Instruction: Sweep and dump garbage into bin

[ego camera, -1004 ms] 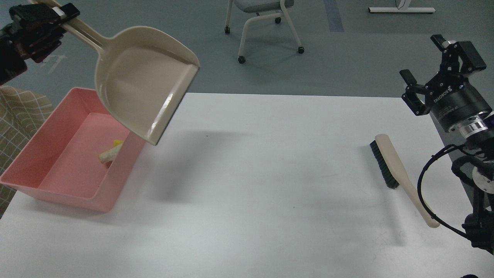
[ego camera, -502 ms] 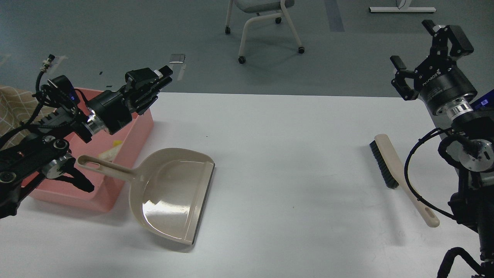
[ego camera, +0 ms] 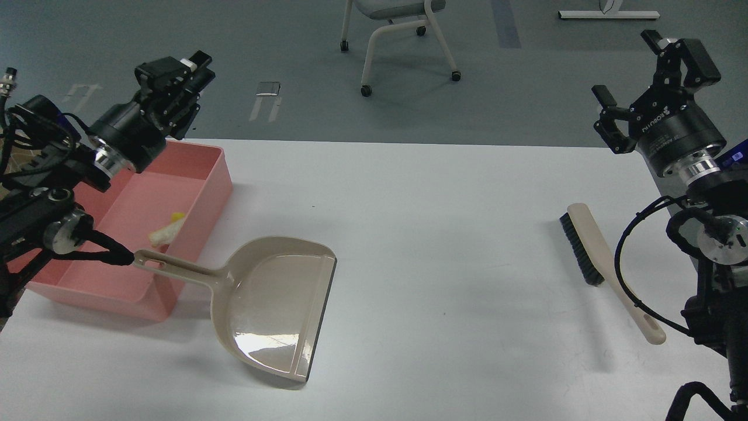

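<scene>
The pink bin (ego camera: 201, 153) stands at the table's left edge. Inside it lie the garbage scraps: a yellow chunk (ego camera: 176, 217) and an off-white strip (ego camera: 162, 235) beside it. The beige dustpan (ego camera: 274, 304) lies flat on the table right of the bin, its handle (ego camera: 175, 270) reaching over the bin's near right corner. My left gripper (ego camera: 176, 69) hovers above the bin's far rim, open and empty. My right gripper (ego camera: 643, 79) is open and empty, raised above the table's far right corner.
A beige brush with black bristles (ego camera: 590, 245) lies on the table at the right, below my right gripper. A wheeled chair (ego camera: 397, 35) stands on the floor beyond the table. A checked cloth shows at the far left edge.
A second ago my left gripper held the dustpan tilted over the bin. The dustpan now lies on the table, released, and the left gripper has moved down. The right gripper rose slightly.
</scene>
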`<state>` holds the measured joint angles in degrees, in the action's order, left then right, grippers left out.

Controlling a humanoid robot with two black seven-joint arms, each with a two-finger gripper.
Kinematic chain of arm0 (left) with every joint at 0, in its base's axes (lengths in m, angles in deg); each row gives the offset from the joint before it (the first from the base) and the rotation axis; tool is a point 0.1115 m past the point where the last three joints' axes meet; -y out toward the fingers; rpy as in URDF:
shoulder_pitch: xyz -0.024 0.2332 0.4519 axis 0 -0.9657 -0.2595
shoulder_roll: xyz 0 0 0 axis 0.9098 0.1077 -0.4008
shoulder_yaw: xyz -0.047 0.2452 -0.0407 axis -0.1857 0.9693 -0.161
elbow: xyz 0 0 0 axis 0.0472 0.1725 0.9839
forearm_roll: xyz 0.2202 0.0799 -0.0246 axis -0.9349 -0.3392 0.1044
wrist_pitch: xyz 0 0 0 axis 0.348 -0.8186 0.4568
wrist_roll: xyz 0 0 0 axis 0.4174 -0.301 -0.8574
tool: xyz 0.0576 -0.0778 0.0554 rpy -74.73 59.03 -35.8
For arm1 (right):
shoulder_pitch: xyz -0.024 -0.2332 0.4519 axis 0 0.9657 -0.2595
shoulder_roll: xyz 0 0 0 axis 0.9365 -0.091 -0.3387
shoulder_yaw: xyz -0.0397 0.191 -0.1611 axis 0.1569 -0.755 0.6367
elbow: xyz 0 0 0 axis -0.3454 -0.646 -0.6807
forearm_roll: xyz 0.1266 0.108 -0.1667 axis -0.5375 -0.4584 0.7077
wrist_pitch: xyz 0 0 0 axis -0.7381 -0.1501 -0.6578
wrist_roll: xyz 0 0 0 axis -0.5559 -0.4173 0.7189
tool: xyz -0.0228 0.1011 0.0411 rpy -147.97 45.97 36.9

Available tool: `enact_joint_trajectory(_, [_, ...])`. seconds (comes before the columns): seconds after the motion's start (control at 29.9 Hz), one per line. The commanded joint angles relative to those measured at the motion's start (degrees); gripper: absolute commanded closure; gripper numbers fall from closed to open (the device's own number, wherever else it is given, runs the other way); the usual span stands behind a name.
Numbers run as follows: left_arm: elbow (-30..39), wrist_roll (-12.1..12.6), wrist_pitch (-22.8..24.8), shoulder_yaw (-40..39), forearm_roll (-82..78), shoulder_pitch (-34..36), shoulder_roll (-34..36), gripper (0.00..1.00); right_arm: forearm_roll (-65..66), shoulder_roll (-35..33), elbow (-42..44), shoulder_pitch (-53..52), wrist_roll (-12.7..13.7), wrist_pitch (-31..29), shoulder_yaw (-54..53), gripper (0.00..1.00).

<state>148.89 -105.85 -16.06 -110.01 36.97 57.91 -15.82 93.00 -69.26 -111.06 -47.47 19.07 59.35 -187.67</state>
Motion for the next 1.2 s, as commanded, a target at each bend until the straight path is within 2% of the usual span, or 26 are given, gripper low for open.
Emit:
enact_joint_trajectory(0.0, [-0.2,0.0,-0.1,-1.2,3.9,-0.3,0.8,0.30,0.1,0.0,0.7,0.0,0.0,0.5,0.0,0.00])
enact_joint_trajectory(0.23, [-1.2,0.0,-0.1,-2.5,9.3,-0.4,0.0,0.18,0.0,0.2,1.4,0.2,0.0,0.5,0.0,0.00])
enact_joint_trajectory(0.47, [-10.2,0.0,0.8,-4.2,16.0,-1.2,-2.0,0.03,0.0,0.4,1.9,-0.4,0.0,0.7,-0.1,0.00])
enact_joint_trajectory(0.54, [-13.7,0.0,2.2,-4.7,17.9,-1.2,-1.7,0.03,0.0,0.4,1.8,-0.4,0.0,1.3,-0.2,0.00])
enact_joint_trajectory(0.67, [-21.0,0.0,8.3,-7.4,18.6,-1.1,-1.7,0.03,-0.1,0.4,1.6,-0.1,-0.1,1.5,-0.3,0.00])
enact_joint_trajectory(0.77, [-23.9,0.0,10.9,-9.2,18.6,-1.1,-1.5,0.03,-2.3,0.5,1.9,0.0,0.0,1.5,-0.1,0.00])
enact_joint_trajectory(1.17, [-27.0,0.0,12.7,-9.8,19.4,-1.4,-1.6,0.03,-5.5,0.4,2.2,0.2,0.0,1.4,0.0,0.00])
